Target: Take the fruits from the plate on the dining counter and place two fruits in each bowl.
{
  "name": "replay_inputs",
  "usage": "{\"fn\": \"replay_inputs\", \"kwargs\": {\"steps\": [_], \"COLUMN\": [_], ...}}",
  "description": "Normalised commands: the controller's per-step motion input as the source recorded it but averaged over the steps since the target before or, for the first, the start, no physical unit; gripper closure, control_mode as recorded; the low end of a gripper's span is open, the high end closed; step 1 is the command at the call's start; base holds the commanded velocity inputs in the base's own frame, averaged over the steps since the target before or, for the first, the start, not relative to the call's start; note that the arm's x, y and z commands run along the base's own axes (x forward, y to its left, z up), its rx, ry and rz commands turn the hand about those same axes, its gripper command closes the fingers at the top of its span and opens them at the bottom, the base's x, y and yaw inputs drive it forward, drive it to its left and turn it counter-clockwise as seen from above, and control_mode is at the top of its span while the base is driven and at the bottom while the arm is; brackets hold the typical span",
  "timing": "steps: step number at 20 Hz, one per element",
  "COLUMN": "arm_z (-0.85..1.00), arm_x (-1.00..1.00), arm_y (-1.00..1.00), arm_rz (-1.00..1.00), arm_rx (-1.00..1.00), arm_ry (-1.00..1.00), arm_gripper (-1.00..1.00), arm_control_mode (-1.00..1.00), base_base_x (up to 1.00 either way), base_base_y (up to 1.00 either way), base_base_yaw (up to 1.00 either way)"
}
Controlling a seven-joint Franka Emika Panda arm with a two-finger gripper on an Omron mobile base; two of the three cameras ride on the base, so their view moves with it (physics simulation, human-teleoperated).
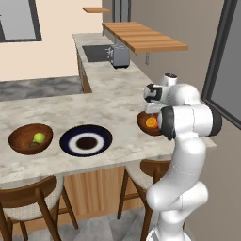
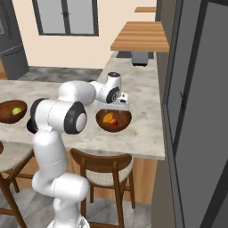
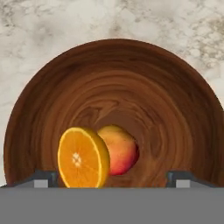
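Two fruits, orange (image 3: 83, 157) and red (image 3: 120, 148), lie in the bowl (image 3: 113, 87); the released fingers (image 3: 41, 178) may nudge the orange, seemingly close.

1. The white arm (image 1: 183, 155) rises from the base, bends at a dark-jointed elbow and reaches forward over the right end of the counter.
2. The wrist turns downward, so the hand points straight down.
3. The gripper (image 3: 113, 178) hangs with its jaws spread wide; in the hand view the two dark finger tips (image 3: 41, 178) stand far apart at the left and right.
4. Nothing is held between the jaws.
5. In the right base view the hand (image 2: 119, 99) sits at the end of the forearm, pointing down.
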Motion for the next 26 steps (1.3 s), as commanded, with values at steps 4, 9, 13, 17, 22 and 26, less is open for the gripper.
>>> {"fn": "replay_inputs", "kwargs": {"steps": [4,9,13,17,22,26], "arm_z": [0.81,1.0,0.85,0.83,0.75,0.61], "arm_x": [-0.95,-0.92,-1.0,-1.0,-1.0,-1.0], "arm_y": [-0.14,0.01,0.17,0.53,0.06,0.01], "arm_rz": [0.0,0.0,0.0,-0.08,-0.1,-0.14], "arm_rx": [0.0,0.0,-0.04,-0.01,0.0,0.0], "arm_ry": [0.0,0.0,0.0,0.0,0.0,-0.02], "arm_gripper": [-1.0,-1.0,-1.0,-1.0,-1.0,-1.0], "arm_control_mode": [-1.0,-1.0,-1.0,-1.0,-1.0,-1.0], "base_base_x": [0.0,0.0,0.0,0.0,0.0,0.0], "base_base_y": [0.0,0.0,0.0,0.0,0.0,0.0], "base_base_yaw": [0.0,0.0,0.0,0.0,0.0,0.0]}}
